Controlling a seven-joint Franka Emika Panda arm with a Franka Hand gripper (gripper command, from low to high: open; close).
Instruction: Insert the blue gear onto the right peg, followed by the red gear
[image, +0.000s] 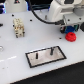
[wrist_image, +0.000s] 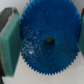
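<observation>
The blue gear (wrist_image: 47, 30) fills the wrist view, flat, with its dark centre hole showing. My gripper (wrist_image: 46, 42) straddles it, and one green pad (wrist_image: 10, 40) on each side touches its toothed rim. In the exterior view the gripper (image: 65, 28) is low at the back right, with a sliver of the blue gear (image: 63, 29) under it. The red gear (image: 71, 36) lies on the table just in front of the gripper. The white, black-framed plate (image: 46, 59) lies nearer the middle, and the right peg (image: 51, 50) stands on it.
A like pin (image: 36, 56) stands at the plate's left end. A pale blocky object (image: 19, 27) stands at the back on the exterior view's left. Black cables (image: 37, 17) run along the back of the white table (image: 15, 67).
</observation>
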